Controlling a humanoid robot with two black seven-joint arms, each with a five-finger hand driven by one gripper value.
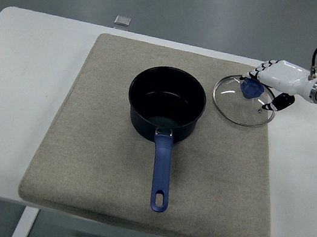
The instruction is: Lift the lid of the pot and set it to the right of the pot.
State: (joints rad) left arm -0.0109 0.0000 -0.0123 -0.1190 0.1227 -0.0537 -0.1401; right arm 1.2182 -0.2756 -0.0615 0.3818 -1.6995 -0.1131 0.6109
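1. We see a round glass pot lid [244,101] with a metal rim and a blue knob [250,88] lying flat on the far right corner of a beige felt mat [101,164], just to the right of the pot and apart from it.
2. The dark blue saucepan [166,103] stands uncovered near the middle of the mat, its long blue handle [161,171] pointing toward the near edge of the white table [14,99].
3. Our white right hand [279,80] reaches in from the right edge, on a black arm, and sits over the lid's far right side.
4. Its fingers [261,70] are stretched out and loosely apart, with the tips lying just beyond and above the knob; they are not closed around it.
5. From this view we cannot tell whether any fingertip touches the knob or only hovers beside it.
6. The thumb [279,103] hangs lower, over the lid's right rim, apart from the other fingers and to the right of the knob, so the knob sits ahead of the gap between thumb and fingers rather than inside a grip.
7. The hand holds nothing.
8. A small grey square object [123,21] rests on the table's far edge, beyond the mat and well apart from the pot and lid.
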